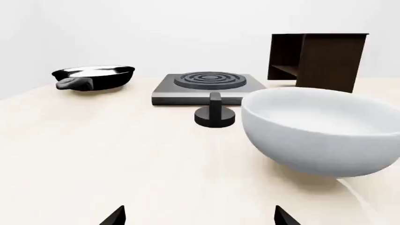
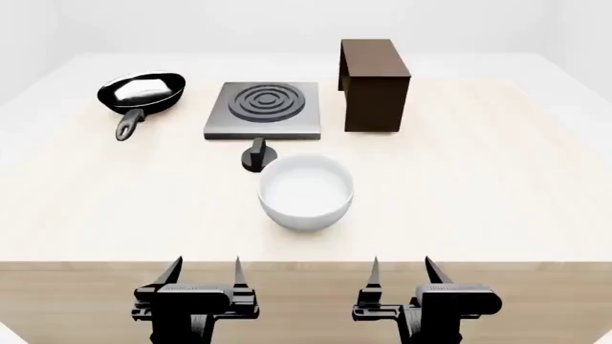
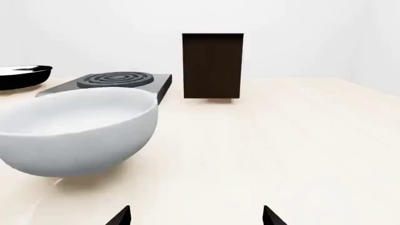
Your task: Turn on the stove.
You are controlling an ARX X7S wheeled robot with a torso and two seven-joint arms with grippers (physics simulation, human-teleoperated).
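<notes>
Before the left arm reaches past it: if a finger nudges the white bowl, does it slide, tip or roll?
The white bowl would probably slide or rock rather than tip: it looks wide, low and round-bottomed. Its smooth surface looks slippery for fingers. It stands right before the knob, so a push could knock that.

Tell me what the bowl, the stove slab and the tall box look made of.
Bowl: looks like glazed ceramic or smooth plastic, plain white with soft sheen; a render leaves it open.
Stove slab: likely metal, dark grey, satin, its front edge catching light, with matte black coil rings.
Tall box: seems wood, dark brown, with faint vertical grain in the right wrist view.
</notes>
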